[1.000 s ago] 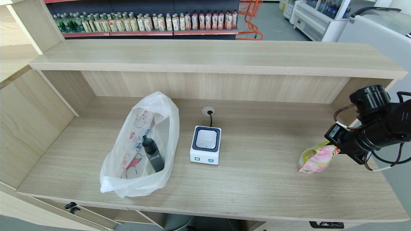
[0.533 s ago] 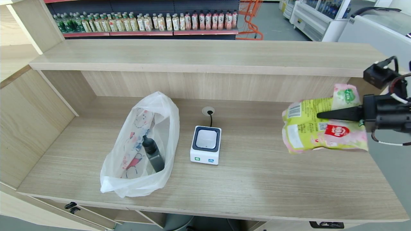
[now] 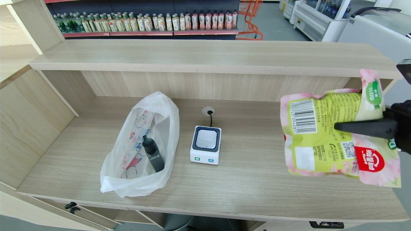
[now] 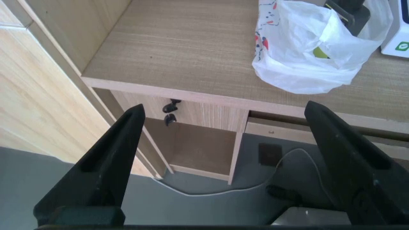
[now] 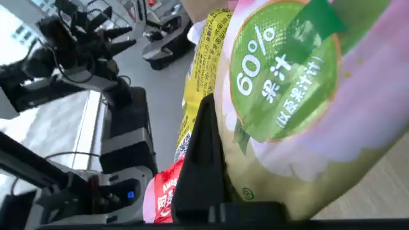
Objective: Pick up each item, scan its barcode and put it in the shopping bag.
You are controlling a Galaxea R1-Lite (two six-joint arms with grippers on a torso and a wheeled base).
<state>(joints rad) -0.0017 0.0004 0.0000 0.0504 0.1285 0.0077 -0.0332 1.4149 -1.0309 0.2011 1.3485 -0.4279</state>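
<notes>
Green-and-pink pouch (image 3: 318, 147): clamped in the jaws of my right gripper (image 3: 340, 126) and held clear of the counter (image 3: 250, 186). One black finger lies across its printed face, the other is hidden behind it.
Barcode (image 3: 303, 116): just past the fingertip and uncovered. I judge the grip sits toward the pouch's far edge to leave the code readable. It faces upward, so it needs turning down for the scan.
Scanner (image 3: 206, 144): well apart from the clamped jaws, window up, between them and the bag.
Shopping bag (image 3: 110, 179): beyond the scanner from those jaws, lying mouth open, a black bottle (image 3: 153, 154) inside.
Left gripper (image 4: 230, 166): jaws apart, nothing between them, low off the counter's front edge with the bag ahead. Parked out of the way, I judge.
</notes>
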